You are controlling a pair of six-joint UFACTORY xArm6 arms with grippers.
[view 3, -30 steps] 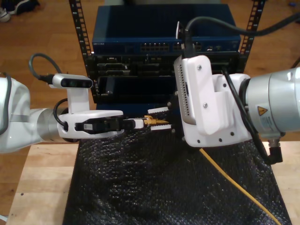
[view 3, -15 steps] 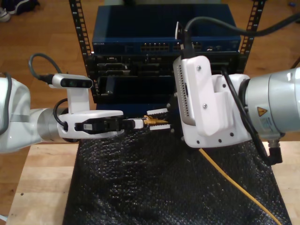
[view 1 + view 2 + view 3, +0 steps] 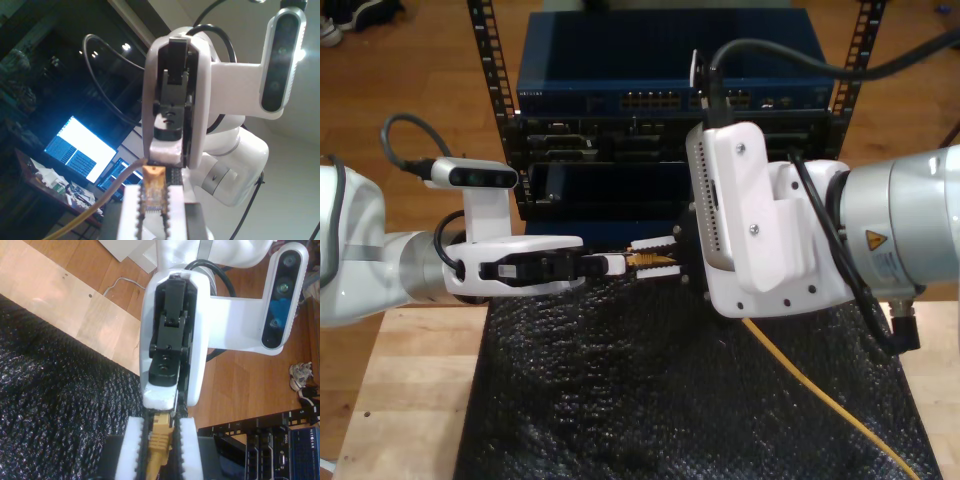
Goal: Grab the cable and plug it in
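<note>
Here the cable (image 3: 820, 385) plug sits clamped between my first gripper's (image 3: 154, 216) white pads, tip touching my second gripper (image 3: 159, 447), likewise closed on it.

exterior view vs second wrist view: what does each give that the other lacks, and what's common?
Exterior adds: the cable's long yellow run trailing toward the exterior view's right, plus the white housing of the arm behind my second end effector.

Second wrist adds: a close look at the cable's yellow boot lying between the serrated fingers.

Shared: my first end effector meeting the cable's tip, the black mat, the rack.
</note>
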